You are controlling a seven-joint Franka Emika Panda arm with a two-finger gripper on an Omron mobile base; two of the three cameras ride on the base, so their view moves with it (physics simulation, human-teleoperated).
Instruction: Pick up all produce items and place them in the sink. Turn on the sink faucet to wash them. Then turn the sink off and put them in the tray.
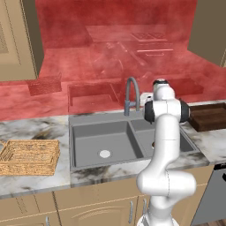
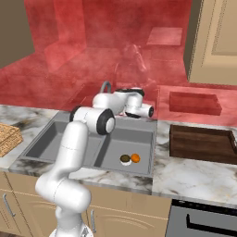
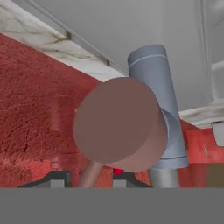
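Both produce items, the dark one (image 2: 125,159) and the orange one (image 2: 135,158), are found lying touching in the right basin of the sink (image 2: 60,139), while the tool (image 3: 91,180), narrowed and empty-handed, is held against the sink faucet (image 1: 131,95) lever, judged for washing

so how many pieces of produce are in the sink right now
2, side by side in the right basin of the sink: a dark olive-brown piece and an orange piece. The arm could hide others.
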